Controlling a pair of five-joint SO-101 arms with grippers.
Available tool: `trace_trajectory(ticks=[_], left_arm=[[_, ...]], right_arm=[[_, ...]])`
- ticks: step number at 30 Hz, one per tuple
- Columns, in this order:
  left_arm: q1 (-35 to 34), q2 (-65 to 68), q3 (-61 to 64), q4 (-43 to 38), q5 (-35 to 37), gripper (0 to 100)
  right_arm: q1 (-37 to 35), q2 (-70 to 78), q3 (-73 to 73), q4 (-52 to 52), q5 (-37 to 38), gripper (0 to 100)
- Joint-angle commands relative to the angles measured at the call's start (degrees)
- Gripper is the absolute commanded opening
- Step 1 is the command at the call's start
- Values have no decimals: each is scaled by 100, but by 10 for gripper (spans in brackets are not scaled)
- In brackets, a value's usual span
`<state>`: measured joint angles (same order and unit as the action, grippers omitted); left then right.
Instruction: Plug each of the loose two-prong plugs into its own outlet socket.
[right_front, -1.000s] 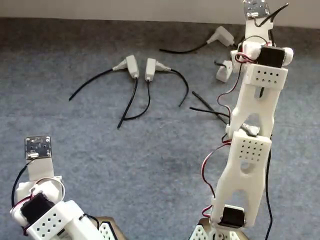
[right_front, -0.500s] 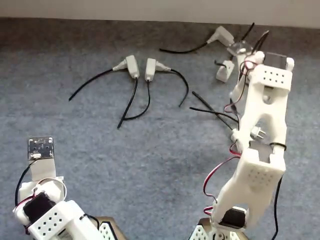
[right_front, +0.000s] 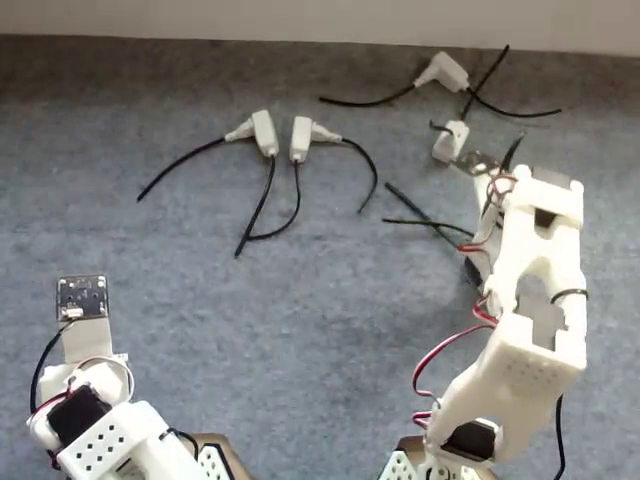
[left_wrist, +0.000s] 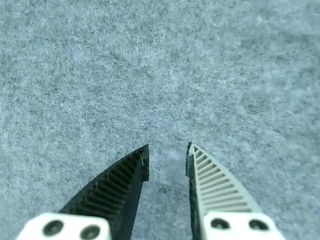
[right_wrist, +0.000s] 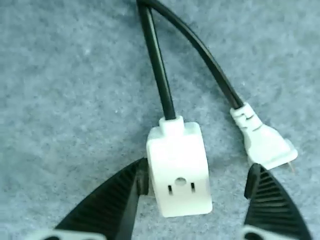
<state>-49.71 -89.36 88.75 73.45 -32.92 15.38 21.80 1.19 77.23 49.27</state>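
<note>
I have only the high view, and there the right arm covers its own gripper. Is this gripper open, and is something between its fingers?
Observer: Open. A white socket lies between the fingers of the right gripper.
Operator: Which way does the socket face?
Observer: Its slots face the wrist camera; its cable runs away from the gripper.
Operator: Is a plug near?
Observer: Yes, a plug lies just beside the socket, prongs near one finger.
</note>
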Motion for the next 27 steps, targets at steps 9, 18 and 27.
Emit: trace_trajectory(ticks=[9,18,27], left_arm=[[127,4,-40,-158,396,130],[127,4,-13,-237,396,130],[136,4,22,-246,396,130]], right_arm=[[110,-259,409,-532,70,48],[-242,-259,-1895,1288,-1213,35],[-1587,-295,-3345,2396,-4018,35]])
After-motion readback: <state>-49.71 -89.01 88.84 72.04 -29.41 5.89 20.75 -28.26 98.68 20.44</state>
